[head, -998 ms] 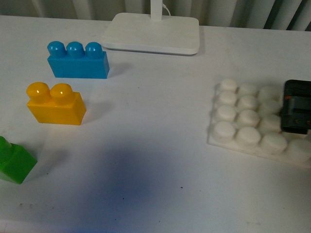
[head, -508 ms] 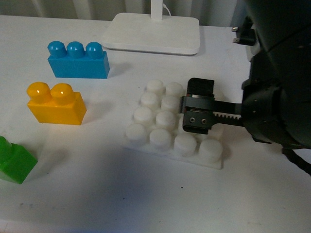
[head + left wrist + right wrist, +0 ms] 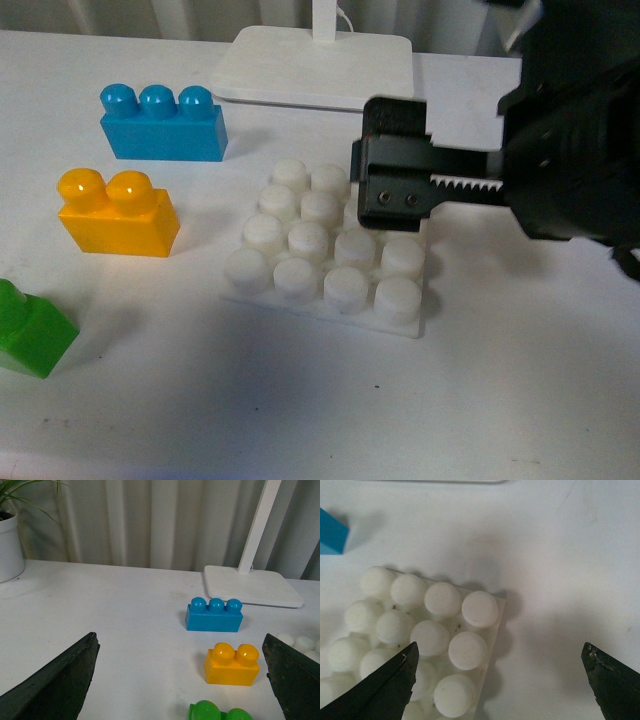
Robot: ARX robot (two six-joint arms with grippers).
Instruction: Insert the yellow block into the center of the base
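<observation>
Right gripper [image 3: 392, 172]: over the far right part of the base [image 3: 308, 240], arm reaching in from my right. Right wrist view shows my two fingertips [image 3: 395, 680] spread wide, nothing between them but table and one corner of the base. Cannot tell from the front view whether the black finger touches the studs or hangs just above them.

Left gripper [image 3: 180, 672]: jaws wide apart, holding nothing, looking across the table [image 3: 500, 380] toward the bricks. It does not show in the front view.

Base: square white stud plate, flat on the table near mid-scene, turned a little askew. The studs that show are plain white.

Yellow block [image 3: 118, 213]: upright on the table to the left of the base, well apart from it, two studs up.

Blue brick [image 3: 160, 125]: three studs, just beyond the yellow block. Green brick [image 3: 30, 330]: nearer me, at the left edge, partly cut off.

White slab with pole [image 3: 312, 65]: at the far side, beyond the base.

Pot [image 3: 10, 545]: white, at the far left in the left wrist view, holding a plant [image 3: 20, 487] with thin green leaves.
</observation>
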